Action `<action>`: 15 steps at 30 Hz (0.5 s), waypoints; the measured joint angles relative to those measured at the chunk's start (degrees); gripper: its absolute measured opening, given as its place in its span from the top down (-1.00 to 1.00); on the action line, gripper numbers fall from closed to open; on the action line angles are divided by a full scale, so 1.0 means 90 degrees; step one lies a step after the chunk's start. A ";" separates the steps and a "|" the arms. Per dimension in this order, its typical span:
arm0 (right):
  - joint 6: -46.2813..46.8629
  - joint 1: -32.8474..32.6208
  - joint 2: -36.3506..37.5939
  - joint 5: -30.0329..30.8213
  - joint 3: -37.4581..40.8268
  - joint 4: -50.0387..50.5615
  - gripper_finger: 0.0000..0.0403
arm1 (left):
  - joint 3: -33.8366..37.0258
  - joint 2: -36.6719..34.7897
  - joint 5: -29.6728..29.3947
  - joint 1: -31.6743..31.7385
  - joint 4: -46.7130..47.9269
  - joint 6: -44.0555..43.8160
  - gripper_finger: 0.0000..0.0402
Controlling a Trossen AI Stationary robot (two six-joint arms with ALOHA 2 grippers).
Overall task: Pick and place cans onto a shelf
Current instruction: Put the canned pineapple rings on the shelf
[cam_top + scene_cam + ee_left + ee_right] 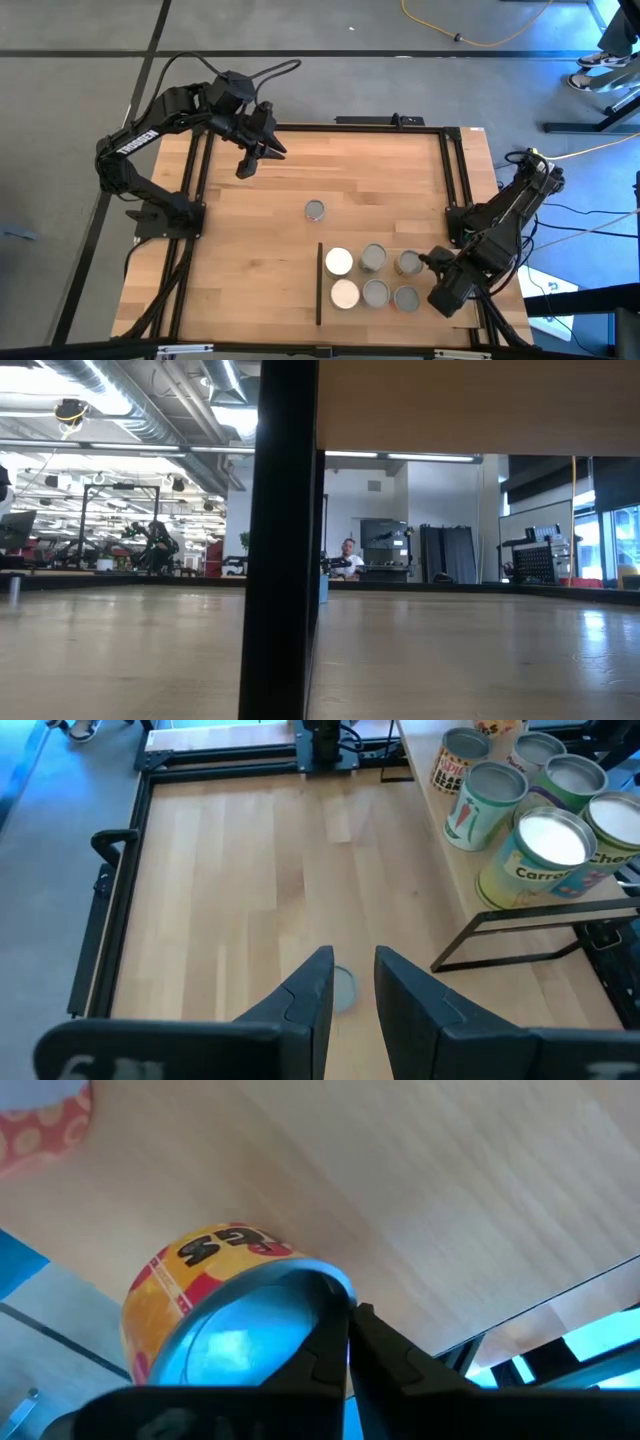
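Hovering over the back-left part of the worktop (250,300), left gripper (258,158) with jaws spread apart, gripping nothing. Sitting alone near the middle of the wood, one silver-topped can (315,210), also peeking between the dark fingers (310,1000) in the left wrist view. Standing further right, the shelf (365,315) with its dark strip (319,283) on the near-left edge, carrying six cans in two rows: two white-topped cans (339,262) closest to the strip, then grey-topped ones. Looking raised on a thin black frame in the left wrist view, that shelf (450,850), labelled cans bunched together on it. Crowding the shelf's right end, right gripper (428,257) just beside the orange-labelled can (408,263). Pressing nearly together, its jaws, right at that can's rim (260,1320) in the right wrist view; can't tell whether actually pinching the rim or just touching it. Blocking a narrow band near the middle of the low view, a dark post (280,540), with a person (350,560) far back in the room.
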State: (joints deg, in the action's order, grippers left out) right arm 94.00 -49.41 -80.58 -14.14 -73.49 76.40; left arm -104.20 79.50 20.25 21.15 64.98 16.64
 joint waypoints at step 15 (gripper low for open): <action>-0.0002 0.0249 -0.0005 -0.0305 0.0004 -0.0034 0.93 | 0.0000 0.0000 -0.0002 0.0000 0.0001 -0.0002 0.66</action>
State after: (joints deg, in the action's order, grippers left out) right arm 93.98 -47.17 -80.62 -16.88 -73.46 76.09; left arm -104.20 79.50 20.23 21.15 64.99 16.62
